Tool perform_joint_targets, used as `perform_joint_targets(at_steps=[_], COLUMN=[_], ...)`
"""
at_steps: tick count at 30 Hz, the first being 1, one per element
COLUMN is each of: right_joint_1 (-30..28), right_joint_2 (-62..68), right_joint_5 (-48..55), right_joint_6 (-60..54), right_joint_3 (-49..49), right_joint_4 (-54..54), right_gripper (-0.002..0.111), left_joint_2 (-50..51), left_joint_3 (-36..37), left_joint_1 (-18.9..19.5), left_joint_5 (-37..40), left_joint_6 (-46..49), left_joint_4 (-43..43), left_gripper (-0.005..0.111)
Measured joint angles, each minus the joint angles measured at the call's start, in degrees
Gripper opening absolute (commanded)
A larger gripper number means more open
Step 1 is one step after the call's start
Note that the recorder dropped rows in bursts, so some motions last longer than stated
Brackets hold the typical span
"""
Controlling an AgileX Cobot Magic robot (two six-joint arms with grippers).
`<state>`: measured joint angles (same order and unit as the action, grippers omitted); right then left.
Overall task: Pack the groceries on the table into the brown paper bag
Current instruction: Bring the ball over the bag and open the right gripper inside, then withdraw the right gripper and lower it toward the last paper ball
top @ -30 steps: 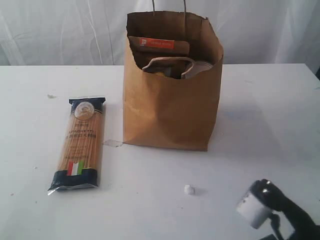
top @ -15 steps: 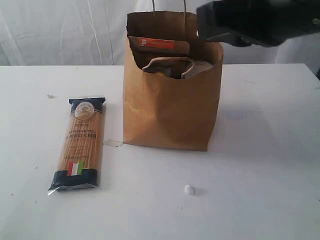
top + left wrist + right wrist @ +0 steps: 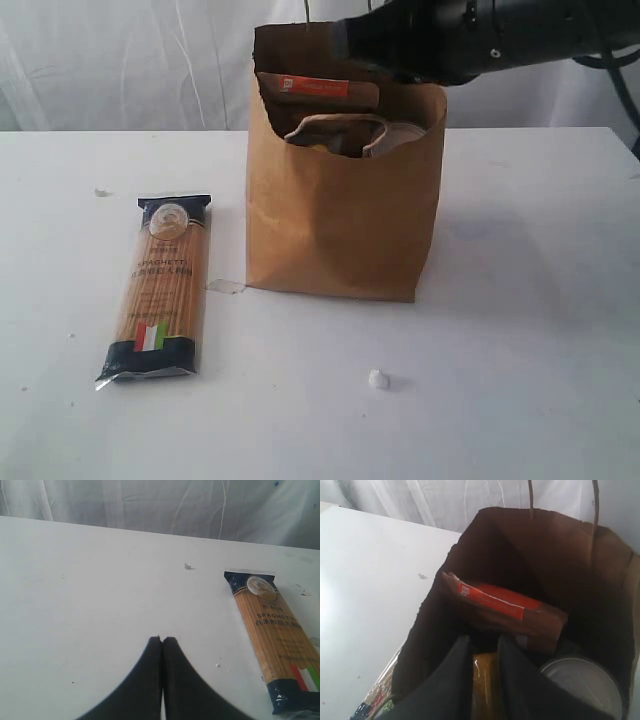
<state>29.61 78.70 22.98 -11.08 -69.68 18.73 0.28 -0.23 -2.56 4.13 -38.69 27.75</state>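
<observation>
The brown paper bag (image 3: 340, 220) stands upright mid-table, and the right wrist view looks down into its mouth (image 3: 555, 555). Inside lean the brown pouch with orange label (image 3: 315, 92) (image 3: 505, 607) and the pull-tab tin (image 3: 582, 685). My right gripper (image 3: 485, 642) hangs over the bag's rim; its dark arm (image 3: 480, 35) crosses above the top. A yellow bottle (image 3: 486, 680) lies in the bag beyond its fingers. The spaghetti packet (image 3: 160, 290) (image 3: 280, 645) lies flat left of the bag. My left gripper (image 3: 162, 639) is shut and empty over bare table (image 3: 75, 605), apart from the packet.
A small white crumb (image 3: 377, 379) lies in front of the bag. A scrap of clear tape (image 3: 225, 286) sits at the bag's left foot, and a tiny speck (image 3: 102, 192) is further left. White curtain hangs behind the table.
My right arm rose from the table's front right up over the bag, then shifted left above its mouth. Packet and bag have not moved.
</observation>
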Motion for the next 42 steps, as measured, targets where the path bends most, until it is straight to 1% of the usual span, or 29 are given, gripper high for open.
perform_joint_targets(at_steps=[5, 14, 18, 22, 26, 30, 37, 42], right_joint_1=[0.00, 0.00, 0.00, 0.00, 0.00, 0.00, 0.00, 0.00], right_joint_2=[0.00, 0.00, -0.92, -4.39, -9.27, -14.74, -22.26, -24.48], right_joint_5=[1.30, 12.51, 14.74, 14.99, 16.16, 19.04, 28.13, 30.06], right_joint_6=[0.00, 0.00, 0.00, -0.10, -0.22, -0.22, -0.32, -0.43], right_joint_3=[0.00, 0.00, 0.00, 0.00, 0.00, 0.12, 4.17, 9.24], right_joint_4=[0.00, -1.59, -4.63, -8.21, -11.29, -11.79, -14.00, -15.43], right_gripper=[0.019, 0.019, 0.019, 0.017, 0.009, 0.002, 0.001, 0.001], left_joint_2=[0.00, 0.00, 0.00, 0.00, 0.00, 0.00, 0.00, 0.00], left_joint_3=[0.00, 0.00, 0.00, 0.00, 0.00, 0.00, 0.00, 0.00], left_joint_1=[0.00, 0.00, 0.00, 0.00, 0.00, 0.00, 0.00, 0.00], left_joint_5=[0.00, 0.00, 0.00, 0.00, 0.00, 0.00, 0.00, 0.00], left_joint_6=[0.00, 0.00, 0.00, 0.00, 0.00, 0.00, 0.00, 0.00], left_joint_4=[0.00, 0.00, 0.00, 0.00, 0.00, 0.00, 0.00, 0.00], left_gripper=[0.000, 0.000, 0.000, 0.000, 0.000, 0.000, 0.000, 0.000])
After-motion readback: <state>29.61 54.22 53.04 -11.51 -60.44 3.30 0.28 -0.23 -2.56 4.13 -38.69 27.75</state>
